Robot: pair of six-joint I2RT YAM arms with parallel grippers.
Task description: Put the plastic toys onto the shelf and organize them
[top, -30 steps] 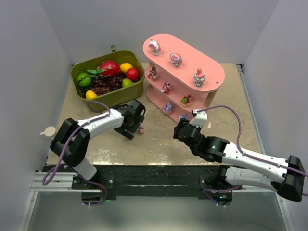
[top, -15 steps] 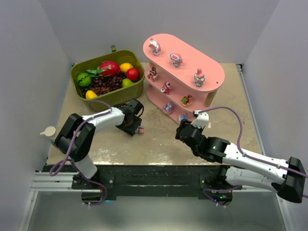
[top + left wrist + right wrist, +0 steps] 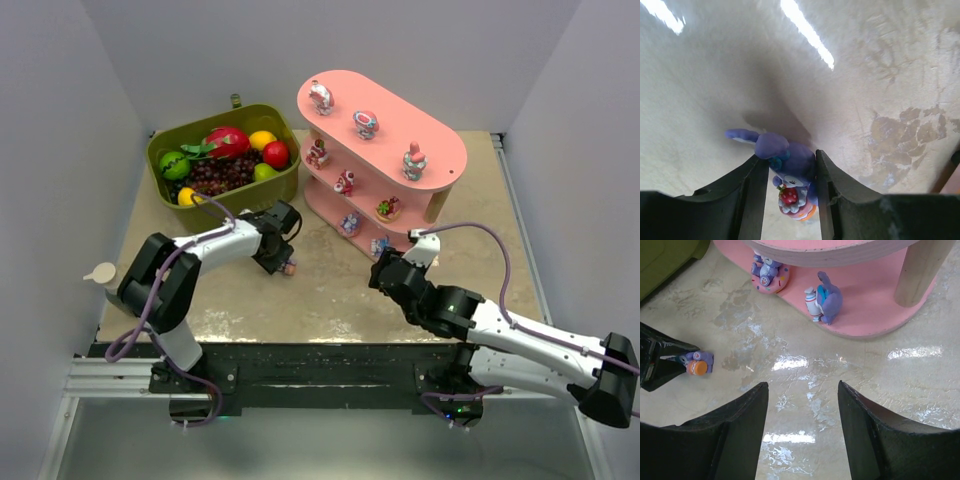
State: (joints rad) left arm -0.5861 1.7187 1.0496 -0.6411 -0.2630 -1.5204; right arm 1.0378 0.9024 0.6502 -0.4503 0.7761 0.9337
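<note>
A small blue-purple bunny toy holding a strawberry cake lies on the table, left of the pink three-tier shelf. My left gripper is shut on it, a finger pressing each side; from above the toy peeks out at the fingertips. Several plastic toys stand on the shelf's three boards, among them a blue bunny and a doughnut-shaped toy on the bottom board. My right gripper is open and holds nothing, well above the table in front of the shelf's bottom board.
An olive-green basket of plastic fruit and grapes stands behind the left arm, close to the shelf's left end. A white object sits at the table's left edge. Grey walls close in both sides and the back.
The left gripper's jaws have closed on the bunny toy, and it has stayed about where it was. The right arm has drifted a little to the right, still open.
</note>
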